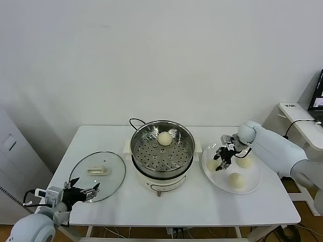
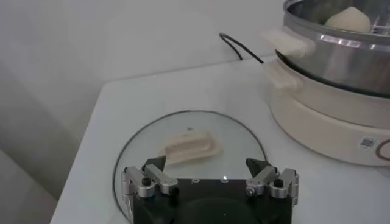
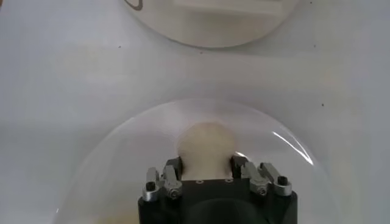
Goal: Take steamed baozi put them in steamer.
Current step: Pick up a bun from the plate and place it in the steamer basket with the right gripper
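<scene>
One baozi [image 1: 164, 137] lies at the back of the steel steamer [image 1: 137, 146] in the middle of the table; it also shows in the left wrist view [image 2: 348, 19]. Three baozi lie on the white plate [image 1: 255, 184] on the right. My right gripper [image 1: 222, 157] is down on the plate's left side, its fingers closed against both sides of the leftmost baozi [image 1: 213, 164]; in the right wrist view that baozi [image 3: 207, 143] fills the gap in the gripper [image 3: 206, 163]. Two more baozi [image 1: 245, 161] [image 1: 235, 180] lie beside it. My left gripper [image 1: 83, 189] is open and empty.
The round glass lid [image 1: 108, 184] with a cream handle [image 2: 190, 146] lies flat on the left, just ahead of my left gripper [image 2: 206, 164]. The steamer's black cord [image 1: 135, 121] loops behind the pot. The white cooker base [image 3: 207, 24] lies just left of the plate.
</scene>
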`<state>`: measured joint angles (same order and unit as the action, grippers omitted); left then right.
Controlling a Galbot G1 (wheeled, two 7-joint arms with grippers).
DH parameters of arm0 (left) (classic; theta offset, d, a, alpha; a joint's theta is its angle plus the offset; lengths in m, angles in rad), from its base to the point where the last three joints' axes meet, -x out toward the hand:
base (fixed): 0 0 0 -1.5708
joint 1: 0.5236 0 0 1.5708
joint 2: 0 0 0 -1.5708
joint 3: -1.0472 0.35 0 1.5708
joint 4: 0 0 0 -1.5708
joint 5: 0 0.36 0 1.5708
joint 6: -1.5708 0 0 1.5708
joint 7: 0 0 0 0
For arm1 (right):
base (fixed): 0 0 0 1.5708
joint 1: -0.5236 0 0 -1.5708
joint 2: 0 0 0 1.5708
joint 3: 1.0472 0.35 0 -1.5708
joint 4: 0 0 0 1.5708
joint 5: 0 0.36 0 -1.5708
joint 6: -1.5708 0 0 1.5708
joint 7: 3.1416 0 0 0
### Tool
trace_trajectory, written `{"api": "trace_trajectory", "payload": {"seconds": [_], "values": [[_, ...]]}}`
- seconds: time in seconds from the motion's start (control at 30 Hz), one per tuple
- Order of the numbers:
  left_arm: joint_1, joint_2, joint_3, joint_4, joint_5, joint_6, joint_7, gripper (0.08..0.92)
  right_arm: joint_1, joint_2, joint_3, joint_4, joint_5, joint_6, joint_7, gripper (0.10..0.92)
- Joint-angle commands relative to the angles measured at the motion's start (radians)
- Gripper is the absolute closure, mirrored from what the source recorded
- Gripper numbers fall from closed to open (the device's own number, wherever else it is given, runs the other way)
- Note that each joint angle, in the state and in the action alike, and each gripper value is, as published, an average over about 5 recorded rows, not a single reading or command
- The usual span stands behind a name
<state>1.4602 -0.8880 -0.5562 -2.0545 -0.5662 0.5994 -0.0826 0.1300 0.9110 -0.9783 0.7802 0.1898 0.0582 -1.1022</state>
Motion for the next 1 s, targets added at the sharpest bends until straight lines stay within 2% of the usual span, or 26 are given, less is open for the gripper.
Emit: {"api": "trace_trajectory", "payload": {"seconds": [0.03, 0.3, 0.43, 0.6, 1.0], "values": [[0.0, 0.0, 0.0, 0.0, 0.0, 0.004, -0.002, 0.177, 0.251, -0.083, -0.209, 0.151, 0.198, -0.048, -0.041, 0.529], [0.001, 0.001, -0.002, -0.005, 0.002, 0.006, -0.01, 0.177, 0.591, -0.16, -0.45, 0.38, 0.462, -0.164, -0.065, 0.525], [0.002, 0.005, -0.003, -0.006, 0.002, 0.005, -0.01, 0.177, 0.746, -0.133, -0.552, 0.434, 0.624, -0.233, -0.04, 0.525], [-0.006, 0.009, 0.002, -0.003, 0.002, 0.003, -0.011, 0.177, 0.786, -0.066, -0.575, 0.469, 0.77, -0.29, 0.037, 0.525], [-0.023, 0.013, 0.014, 0.005, 0.004, 0.002, -0.01, 0.177, 0.68, 0.114, -0.523, 0.55, 0.871, -0.419, 0.249, 0.525]]}}
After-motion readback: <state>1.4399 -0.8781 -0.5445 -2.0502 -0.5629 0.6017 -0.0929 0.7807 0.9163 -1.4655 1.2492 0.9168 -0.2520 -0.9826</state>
